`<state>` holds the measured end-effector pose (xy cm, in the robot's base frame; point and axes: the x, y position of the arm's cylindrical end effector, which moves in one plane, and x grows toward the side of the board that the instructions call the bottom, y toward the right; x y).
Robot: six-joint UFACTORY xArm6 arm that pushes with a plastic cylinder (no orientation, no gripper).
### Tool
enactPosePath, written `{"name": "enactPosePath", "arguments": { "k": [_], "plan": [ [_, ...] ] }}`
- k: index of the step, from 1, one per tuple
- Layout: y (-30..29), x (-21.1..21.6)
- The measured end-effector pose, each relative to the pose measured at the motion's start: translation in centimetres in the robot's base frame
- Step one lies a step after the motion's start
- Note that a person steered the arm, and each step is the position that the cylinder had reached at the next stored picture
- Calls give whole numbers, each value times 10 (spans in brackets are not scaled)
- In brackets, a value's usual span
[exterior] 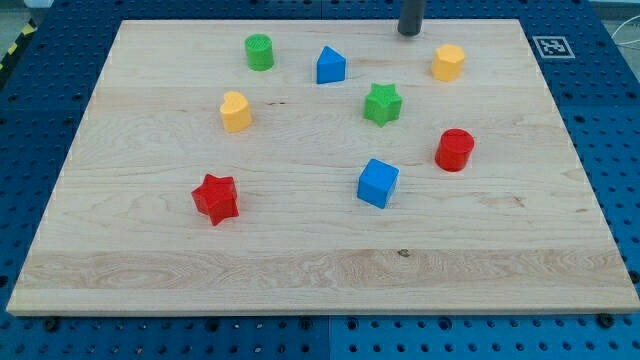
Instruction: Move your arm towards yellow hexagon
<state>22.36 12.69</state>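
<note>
Yellow hexagon (448, 62), a small plastic-looking block, sits near the top right of the pale wooden board (300, 270), close to the far edge and well apart from most of the other pieces. My tip (409, 32), the lower end of the straight dark rod, rests on the board just to the view's left of that block and slightly nearer the view's top, with a narrow strip of bare wood between the two; they are near but not touching. There are no jaws on this arm, only the rod, so nothing is gripped, clenched or released, and any contact would be a plain push. The scattered layout looks like a spread meant to leave room for the rod to pass between pieces: the blue house-shaped block (331, 66) lies to the tip's left, the green star (382, 104) below it, and the green cylinder (259, 52) farther left. The yellow heart (235, 111), red star (215, 198), blue cube (377, 183) and red cylinder (454, 150) all lie lower down, well out of the way. Judging from this, a short move toward the view's right and a little downward would bring the tip to the hexagon without disturbing anything.
</note>
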Motion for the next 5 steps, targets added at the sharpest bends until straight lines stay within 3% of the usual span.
{"name": "enactPosePath", "arguments": {
  "k": [5],
  "plan": [
    [5, 25]
  ]
}}
